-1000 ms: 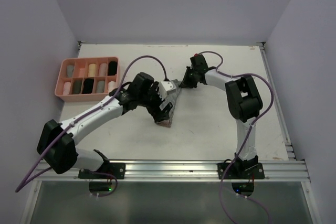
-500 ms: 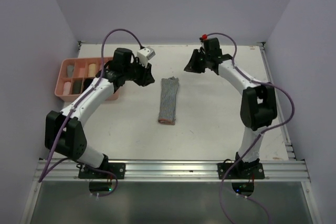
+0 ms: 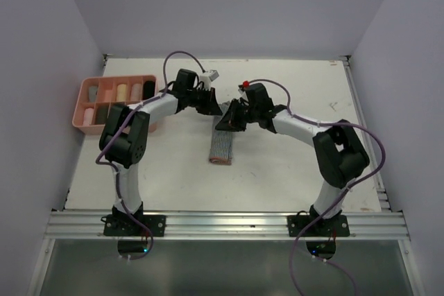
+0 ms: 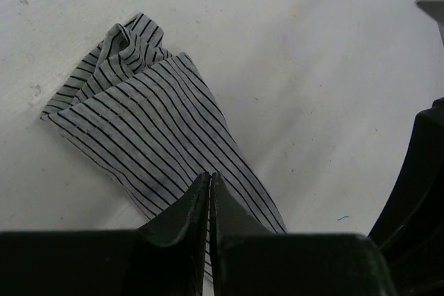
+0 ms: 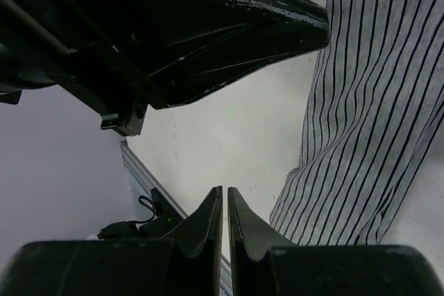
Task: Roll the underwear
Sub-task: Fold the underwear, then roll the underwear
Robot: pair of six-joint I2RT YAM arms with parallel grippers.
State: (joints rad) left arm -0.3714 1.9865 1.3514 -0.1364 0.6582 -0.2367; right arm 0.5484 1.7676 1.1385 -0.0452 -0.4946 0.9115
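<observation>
The underwear (image 4: 146, 129) is soft cloth, grey with fine dark stripes, matt and lightly creased. The table (image 4: 326, 67) looks white, matt and smooth, with faint specks. The tray (image 3: 118, 78) is smooth pink plastic; the front rail (image 3: 229, 221) is ribbed bare metal.

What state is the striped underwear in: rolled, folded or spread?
Folded, not rolled: the striped underwear lies flat on the table as a long narrow strip, one end slightly bunched.
</observation>
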